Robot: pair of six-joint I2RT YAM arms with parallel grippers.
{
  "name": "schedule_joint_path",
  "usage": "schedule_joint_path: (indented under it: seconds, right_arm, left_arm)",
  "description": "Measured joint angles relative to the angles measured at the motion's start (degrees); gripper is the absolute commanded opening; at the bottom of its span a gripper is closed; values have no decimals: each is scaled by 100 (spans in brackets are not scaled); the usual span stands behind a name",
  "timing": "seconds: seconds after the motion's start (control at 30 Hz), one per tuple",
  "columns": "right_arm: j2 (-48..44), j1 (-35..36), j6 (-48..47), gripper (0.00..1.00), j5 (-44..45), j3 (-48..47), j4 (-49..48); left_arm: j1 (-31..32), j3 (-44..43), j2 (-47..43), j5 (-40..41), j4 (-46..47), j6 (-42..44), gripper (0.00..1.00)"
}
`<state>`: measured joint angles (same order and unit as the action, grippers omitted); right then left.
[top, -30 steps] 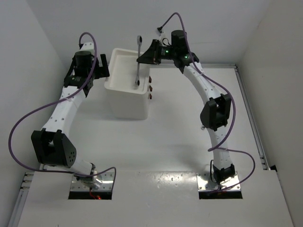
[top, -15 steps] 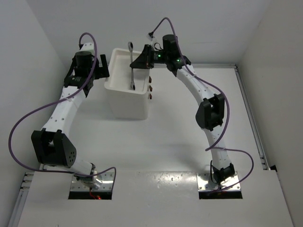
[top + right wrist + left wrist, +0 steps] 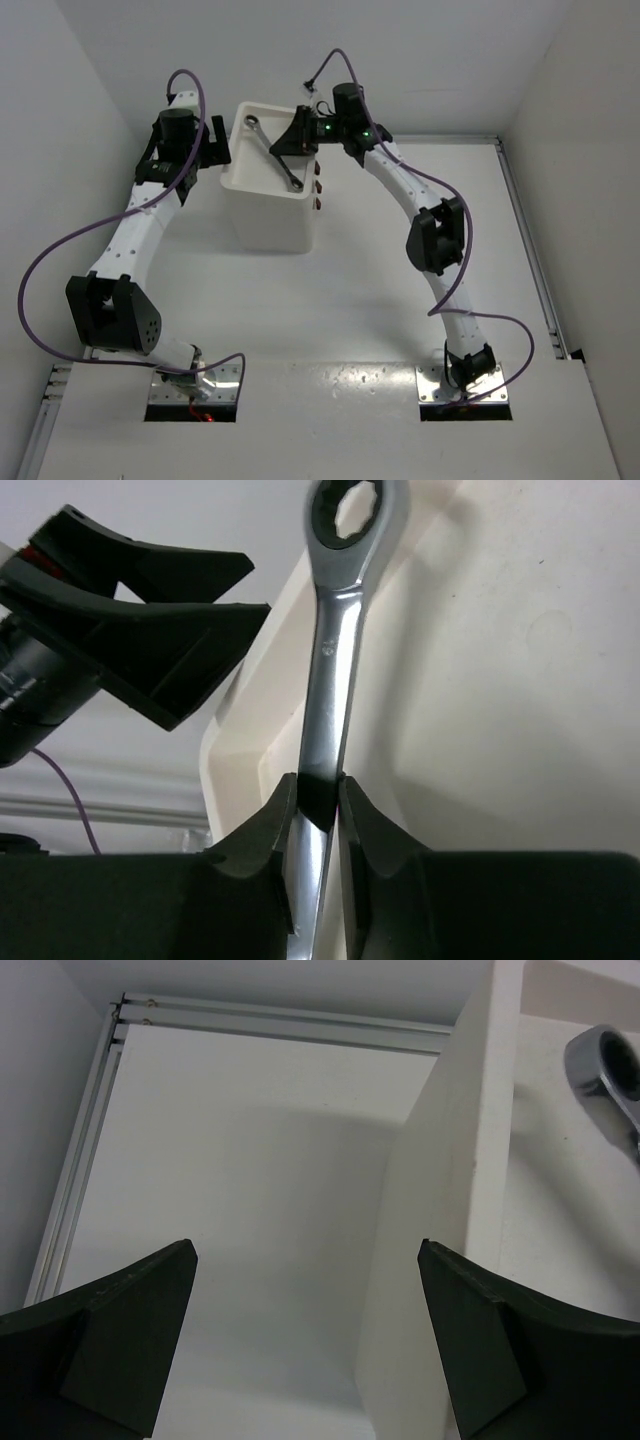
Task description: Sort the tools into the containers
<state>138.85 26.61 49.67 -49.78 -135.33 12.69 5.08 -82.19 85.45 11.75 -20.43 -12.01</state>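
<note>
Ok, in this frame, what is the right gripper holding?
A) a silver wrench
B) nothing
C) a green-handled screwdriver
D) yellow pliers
A: the right gripper is shut on the shaft of the wrench, whose ring end reaches out over the tray on top of the white box.
</note>
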Motion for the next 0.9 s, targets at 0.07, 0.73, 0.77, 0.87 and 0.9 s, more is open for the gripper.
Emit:
schedule_joint_path:
  seconds: [0.07,0.73,0.77,0.87,0.9]
  right_arm:
    - [15,26,-22,24,7,-2,-2]
    - [-767,-17,-424,58,811,852,-400]
    - [-892,-92,-487,58,925,887,-304]
    - [-1703,-675,-839,60,1541,1281,136]
    - [-1982,-907,-964,61,1773,1432,271]
  left_arm:
    - [0,0,0,7,-11,0,100]
    - [0,66,-7,-4,-13,0,100]
    - [0,70,-7,0,-11,0,100]
    - [0,83,-17,0,-4,0,100]
    - [0,109,-44,2,2,0,100]
